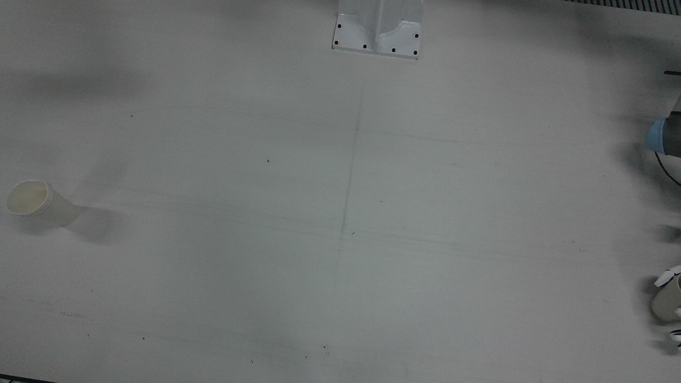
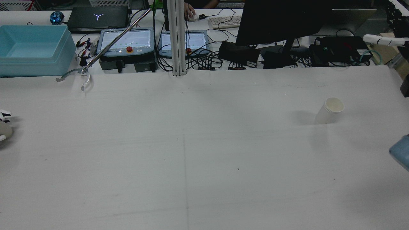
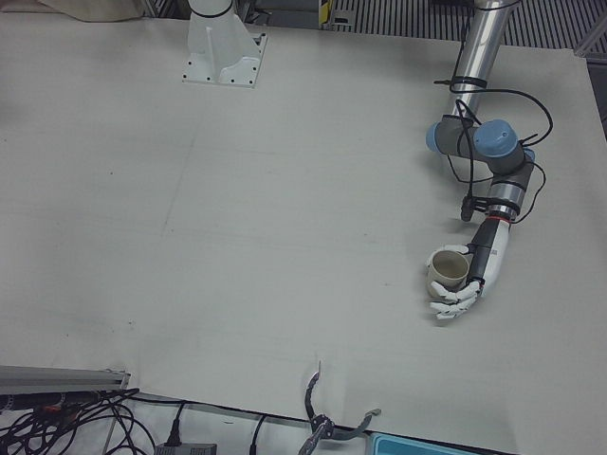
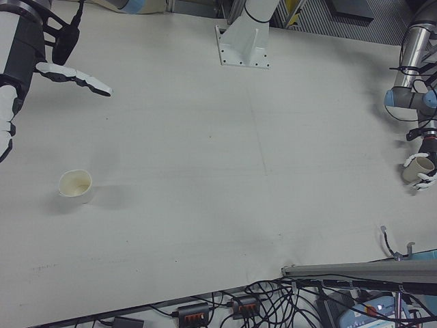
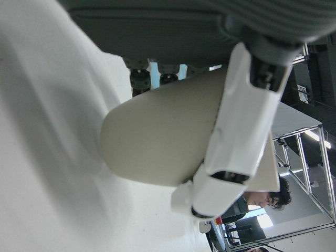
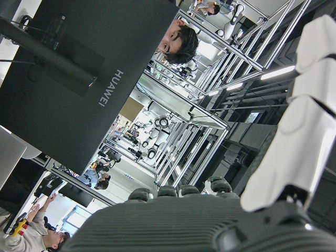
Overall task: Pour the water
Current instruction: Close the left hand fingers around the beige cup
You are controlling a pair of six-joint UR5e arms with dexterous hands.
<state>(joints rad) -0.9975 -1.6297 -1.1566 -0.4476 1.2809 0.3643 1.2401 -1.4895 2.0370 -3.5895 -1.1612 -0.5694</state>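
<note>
Cup [image 3: 448, 269] within left robot hand [image 3: 463, 294]

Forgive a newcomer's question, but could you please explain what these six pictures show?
They show one moment at a station with two robot arms, each ending in a many-fingered hand. Four fixed cameras watch the white table: one from behind the robot, three from the opposite side. Two more cameras ride on the hands, so their pictures lie sideways. The left hand is closed around a paper cup near the table's edge. A second, free cup stands upright on the other half. The right hand hovers open above the table, holding nothing. The task is pouring water.
</note>
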